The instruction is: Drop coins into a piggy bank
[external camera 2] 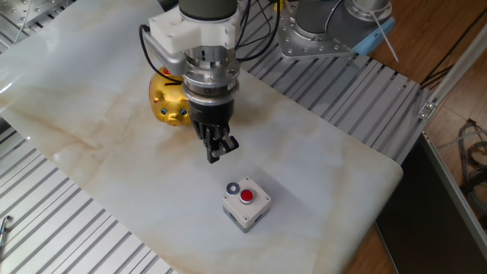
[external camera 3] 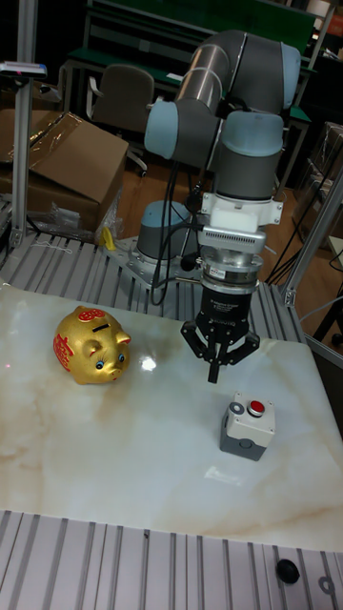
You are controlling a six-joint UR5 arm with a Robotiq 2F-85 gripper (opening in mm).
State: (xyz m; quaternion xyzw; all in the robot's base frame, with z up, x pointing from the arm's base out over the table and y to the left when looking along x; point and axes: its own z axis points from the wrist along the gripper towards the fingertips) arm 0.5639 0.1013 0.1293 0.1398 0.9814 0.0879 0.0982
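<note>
The gold piggy bank (external camera 2: 167, 103) (external camera 3: 90, 345) stands on the marble table, its top slot facing up. One coin (external camera 2: 233, 188) (external camera 3: 235, 407), a small dark disc with a pale centre, lies on top of the grey box (external camera 2: 246, 207) (external camera 3: 247, 431) beside the red button (external camera 2: 246, 196) (external camera 3: 256, 408). My gripper (external camera 2: 216, 154) (external camera 3: 214, 374) hangs pointing down between the pig and the box, above the table and a short way up-left of the coin. Its fingers are drawn together with nothing between them.
The marble slab (external camera 2: 91, 175) ends at a rounded corner on the right (external camera 2: 392, 171), with ribbed metal rails around it. The arm's base (external camera 2: 319, 30) is mounted behind the slab. A small black knob (external camera 3: 284, 570) sits on the front rail.
</note>
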